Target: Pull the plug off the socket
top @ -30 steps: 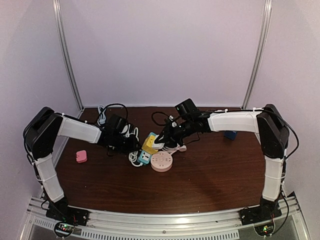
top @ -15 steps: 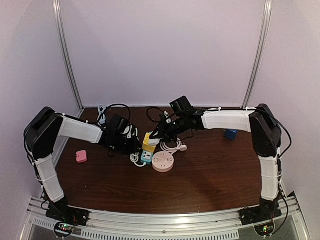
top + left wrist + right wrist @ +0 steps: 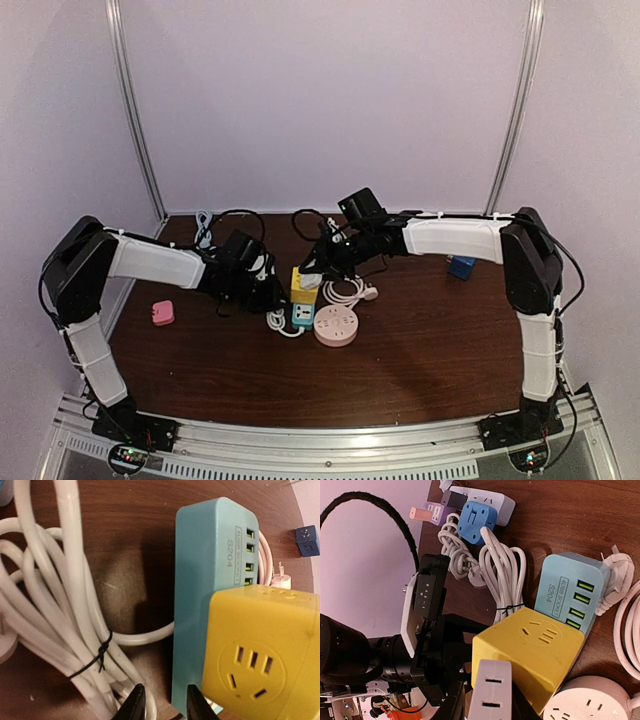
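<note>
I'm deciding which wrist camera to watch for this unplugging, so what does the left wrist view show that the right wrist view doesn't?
Only the left wrist: a dark blue cube at upper right. Only the right wrist: the white plug on the yellow cube socket, a round socket and a light blue adapter. Both: the yellow cube socket, the teal USB block and the tied white cable.
</note>
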`<action>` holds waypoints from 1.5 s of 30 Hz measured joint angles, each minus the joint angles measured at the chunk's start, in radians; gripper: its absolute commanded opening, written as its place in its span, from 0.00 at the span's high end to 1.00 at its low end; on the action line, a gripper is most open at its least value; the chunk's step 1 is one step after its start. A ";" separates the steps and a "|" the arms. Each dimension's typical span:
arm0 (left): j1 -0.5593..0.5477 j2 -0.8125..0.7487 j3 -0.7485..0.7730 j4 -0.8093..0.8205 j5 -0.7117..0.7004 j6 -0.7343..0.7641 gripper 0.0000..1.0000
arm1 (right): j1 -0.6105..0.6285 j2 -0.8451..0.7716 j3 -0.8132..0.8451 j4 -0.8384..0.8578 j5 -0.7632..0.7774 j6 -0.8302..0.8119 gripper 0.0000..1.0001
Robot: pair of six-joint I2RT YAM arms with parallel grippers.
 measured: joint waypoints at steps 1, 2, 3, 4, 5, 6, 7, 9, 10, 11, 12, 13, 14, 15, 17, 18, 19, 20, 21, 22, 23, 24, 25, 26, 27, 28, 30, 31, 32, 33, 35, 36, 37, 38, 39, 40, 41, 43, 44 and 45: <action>-0.001 -0.016 0.000 -0.026 -0.011 0.001 0.65 | 0.001 0.000 0.002 0.002 0.004 -0.003 0.68; -0.002 -0.037 -0.002 -0.050 -0.018 0.003 0.64 | 0.003 0.000 0.003 0.003 0.007 -0.004 0.67; -0.006 -0.060 -0.002 -0.073 -0.029 0.005 0.64 | 0.005 0.000 0.004 0.004 0.010 -0.006 0.67; -0.009 -0.078 -0.002 -0.087 -0.035 0.006 0.63 | 0.008 0.000 0.005 0.005 0.015 -0.007 0.67; -0.010 -0.100 -0.002 -0.101 -0.045 0.008 0.61 | 0.010 0.000 0.006 0.005 0.021 -0.007 0.67; -0.010 -0.122 -0.002 -0.111 -0.051 0.010 0.59 | 0.011 0.000 0.006 0.006 0.023 -0.007 0.67; -0.010 -0.138 -0.002 -0.117 -0.056 0.011 0.58 | 0.011 0.000 0.006 0.007 0.025 -0.007 0.66; -0.010 -0.172 -0.002 -0.124 -0.066 0.016 0.54 | 0.012 0.000 0.006 0.008 0.027 -0.006 0.66; -0.009 -0.186 -0.002 -0.126 -0.069 0.020 0.52 | 0.012 0.000 0.006 0.009 0.029 -0.007 0.64; -0.009 -0.195 -0.002 -0.128 -0.071 0.024 0.51 | 0.012 -0.001 0.006 0.010 0.031 -0.007 0.63; -0.009 -0.201 -0.002 -0.129 -0.071 0.026 0.50 | 0.012 -0.002 0.006 0.010 0.034 -0.007 0.61; -0.009 -0.204 -0.002 -0.128 -0.070 0.028 0.49 | 0.012 -0.004 0.006 0.010 0.039 -0.007 0.60; -0.009 -0.204 -0.002 -0.127 -0.069 0.029 0.49 | 0.012 -0.007 0.006 0.009 0.047 -0.011 0.58; -0.008 -0.204 -0.002 -0.124 -0.066 0.030 0.49 | 0.013 -0.010 0.006 0.006 0.064 -0.016 0.57; -0.008 -0.204 -0.001 -0.113 -0.058 0.031 0.48 | 0.010 -0.016 0.007 0.001 0.094 -0.029 0.55; -0.008 -0.202 0.001 -0.106 -0.050 0.031 0.48 | 0.010 -0.019 0.008 -0.002 0.108 -0.031 0.54; -0.008 -0.196 0.005 -0.092 -0.040 0.031 0.48 | 0.009 -0.019 0.010 -0.004 0.115 -0.033 0.54; -0.008 -0.187 0.013 -0.079 -0.031 0.031 0.48 | 0.009 -0.019 0.014 -0.006 0.124 -0.037 0.55; -0.008 -0.177 0.020 -0.067 -0.023 0.031 0.48 | 0.009 -0.019 0.016 -0.008 0.130 -0.041 0.55; -0.008 -0.163 0.030 -0.055 -0.016 0.031 0.48 | 0.009 -0.019 0.021 -0.014 0.138 -0.045 0.55; -0.008 -0.149 0.040 -0.046 -0.010 0.031 0.49 | 0.009 -0.018 0.027 -0.023 0.144 -0.049 0.55; -0.008 -0.132 0.051 -0.040 -0.005 0.031 0.49 | 0.007 -0.014 0.034 -0.031 0.150 -0.053 0.55; -0.008 -0.115 0.063 -0.037 -0.002 0.031 0.50 | 0.006 -0.013 0.043 -0.040 0.160 -0.057 0.54; -0.008 -0.100 0.072 -0.035 0.000 0.030 0.51 | 0.005 -0.009 0.048 -0.051 0.177 -0.062 0.53; -0.008 -0.084 0.084 -0.031 0.011 0.029 0.52 | 0.001 -0.004 0.048 -0.066 0.191 -0.069 0.51; -0.007 -0.076 0.093 -0.029 0.015 0.027 0.52 | -0.002 0.002 0.047 -0.074 0.193 -0.075 0.49; -0.007 -0.061 0.111 -0.023 0.019 0.027 0.52 | -0.006 0.003 0.047 -0.080 0.201 -0.086 0.47; -0.007 -0.056 0.113 -0.017 0.023 0.026 0.52 | -0.006 0.002 0.047 -0.084 0.206 -0.090 0.46; -0.007 -0.054 0.114 -0.011 0.025 0.024 0.53 | -0.006 0.002 0.046 -0.086 0.211 -0.097 0.46; -0.007 -0.051 0.114 -0.005 0.029 0.023 0.53 | -0.006 0.000 0.042 -0.086 0.215 -0.103 0.45; -0.006 -0.048 0.114 0.002 0.036 0.023 0.53 | -0.007 -0.009 0.029 -0.082 0.221 -0.108 0.42; -0.006 -0.047 0.114 0.008 0.039 0.022 0.53 | -0.008 -0.016 0.016 -0.076 0.224 -0.111 0.42; -0.006 -0.044 0.114 0.014 0.043 0.022 0.54 | -0.010 -0.023 0.006 -0.071 0.226 -0.111 0.41; -0.008 -0.043 0.114 0.018 0.046 0.022 0.54 | -0.011 -0.031 -0.006 -0.063 0.227 -0.113 0.41; -0.008 -0.042 0.114 0.020 0.049 0.022 0.54 | -0.013 -0.041 -0.026 -0.050 0.227 -0.113 0.40; -0.009 -0.042 0.114 0.022 0.053 0.022 0.54 | -0.014 -0.054 -0.047 -0.037 0.227 -0.112 0.40; -0.010 -0.042 0.114 0.023 0.057 0.022 0.55 | -0.014 -0.067 -0.066 -0.027 0.227 -0.111 0.40; -0.011 -0.042 0.114 0.027 0.063 0.022 0.55 | -0.014 -0.092 -0.102 -0.014 0.225 -0.109 0.40; -0.011 -0.042 0.112 0.029 0.063 0.022 0.55 | -0.014 -0.108 -0.122 -0.008 0.222 -0.108 0.40; -0.011 -0.042 0.110 0.031 0.065 0.022 0.55 | -0.014 -0.123 -0.138 -0.007 0.219 -0.106 0.40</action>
